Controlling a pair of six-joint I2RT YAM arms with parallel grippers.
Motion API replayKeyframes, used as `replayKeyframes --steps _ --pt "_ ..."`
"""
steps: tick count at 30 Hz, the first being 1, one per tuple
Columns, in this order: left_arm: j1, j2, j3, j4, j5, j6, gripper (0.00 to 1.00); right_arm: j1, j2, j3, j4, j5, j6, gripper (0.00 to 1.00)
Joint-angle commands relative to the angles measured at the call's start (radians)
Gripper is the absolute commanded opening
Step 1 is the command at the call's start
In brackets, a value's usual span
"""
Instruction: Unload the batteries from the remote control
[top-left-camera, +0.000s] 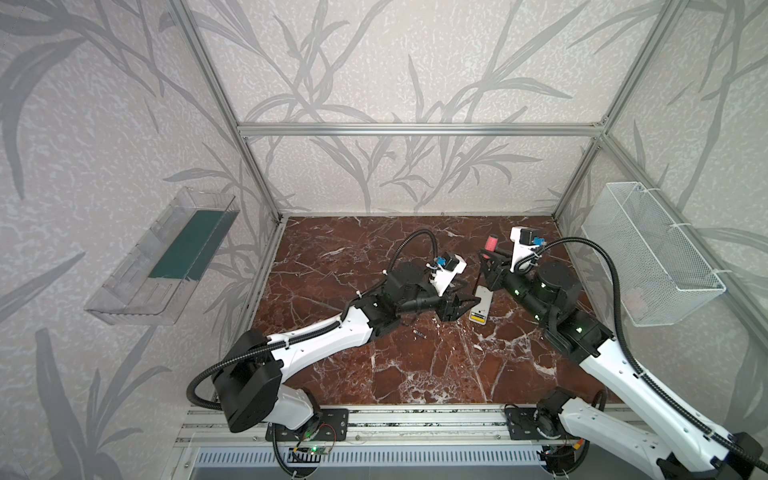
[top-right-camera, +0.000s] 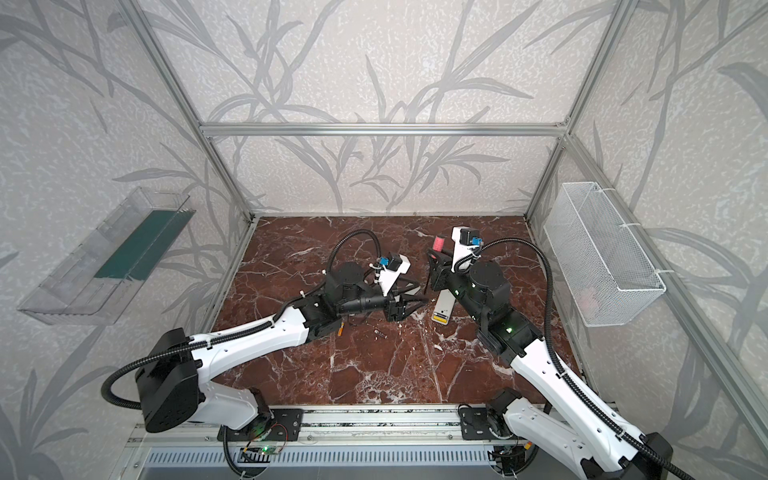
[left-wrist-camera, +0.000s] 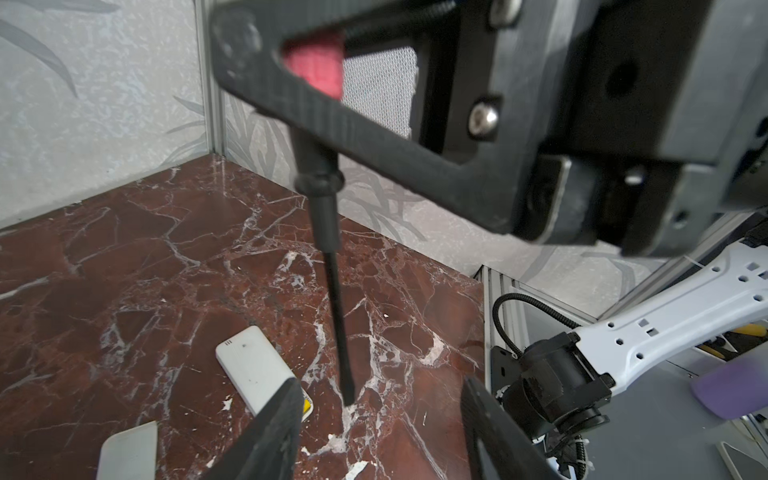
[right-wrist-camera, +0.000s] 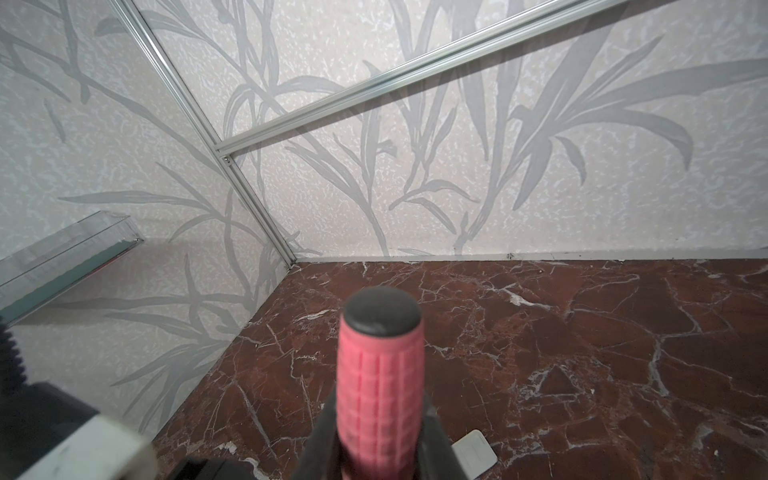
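The white remote control (top-left-camera: 483, 305) (top-right-camera: 443, 306) (left-wrist-camera: 253, 368) lies flat on the marble floor, and something yellow (top-left-camera: 478, 319) (left-wrist-camera: 306, 407), perhaps a battery, shows at its near end. My left gripper (top-left-camera: 468, 303) (left-wrist-camera: 382, 432) stands open just left of it with nothing between its fingers. My right gripper (top-left-camera: 487, 259) (right-wrist-camera: 380, 449) is shut on the pink-handled screwdriver (top-left-camera: 492, 242) (right-wrist-camera: 380, 386), held upright over the remote's far end. Its dark shaft (left-wrist-camera: 332, 270) points down beside the remote. A dark battery (top-left-camera: 419, 333) (top-right-camera: 379, 332) lies loose on the floor. An orange battery (top-right-camera: 340, 330) peeks out from under my left arm.
A small white cover (left-wrist-camera: 129, 451) lies beside the remote. It shows under the left gripper. A clear tray (top-left-camera: 166, 266) hangs on the left wall and a white mesh basket (top-left-camera: 652, 253) on the right wall.
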Motion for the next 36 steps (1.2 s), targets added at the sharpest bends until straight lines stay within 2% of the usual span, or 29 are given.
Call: replayKeyframes --steps 1,5,7,8,11,12,13,15,17,19,21,25,31,34,36 --pt "0.000 0.040 0.047 0.009 -0.048 0.014 0.57 0.005 -0.003 0.024 0.018 0.016 0.026 0.00" --pt "0.000 0.082 0.077 0.040 -0.064 -0.006 0.48 0.004 -0.008 0.020 0.010 0.019 0.054 0.00" --pt "0.000 0.094 0.085 0.050 -0.065 -0.005 0.40 0.004 -0.011 0.021 0.004 0.015 0.061 0.00" --pt "0.000 0.096 0.088 0.051 -0.062 0.000 0.33 0.004 -0.009 0.026 -0.003 0.007 0.059 0.00" --pt "0.003 0.089 0.084 0.032 -0.066 0.021 0.04 0.004 0.004 0.057 -0.072 -0.014 0.052 0.00" --pt "0.005 0.084 0.080 0.026 -0.065 0.032 0.00 0.004 0.005 0.065 -0.093 -0.026 0.048 0.02" --pt "0.006 0.080 0.077 0.018 -0.061 0.047 0.00 0.004 0.005 0.072 -0.115 -0.034 0.048 0.08" --pt "0.017 0.069 0.070 -0.007 -0.022 0.086 0.00 0.003 0.002 0.086 -0.163 -0.056 0.055 0.32" --pt "0.028 0.056 0.056 -0.030 0.016 0.127 0.00 -0.010 0.004 0.095 -0.190 -0.109 0.062 0.47" --pt "0.037 0.042 0.040 -0.054 0.042 0.168 0.00 -0.034 0.016 0.106 -0.217 -0.181 0.080 0.55" --pt "0.037 0.030 0.040 -0.109 0.061 0.227 0.00 -0.059 0.034 0.125 -0.253 -0.249 0.100 0.59" --pt "0.037 0.019 0.049 -0.167 0.065 0.267 0.00 -0.065 0.037 0.136 -0.297 -0.274 0.103 0.59" --pt "0.036 0.018 0.045 -0.132 0.090 0.234 0.00 -0.066 0.014 0.078 -0.232 -0.280 0.147 0.58" --pt "0.037 0.017 0.036 -0.115 0.097 0.223 0.00 -0.067 0.019 0.067 -0.212 -0.280 0.155 0.49" --pt "0.036 0.017 0.032 -0.121 0.100 0.226 0.00 -0.068 0.027 0.067 -0.215 -0.275 0.153 0.27"
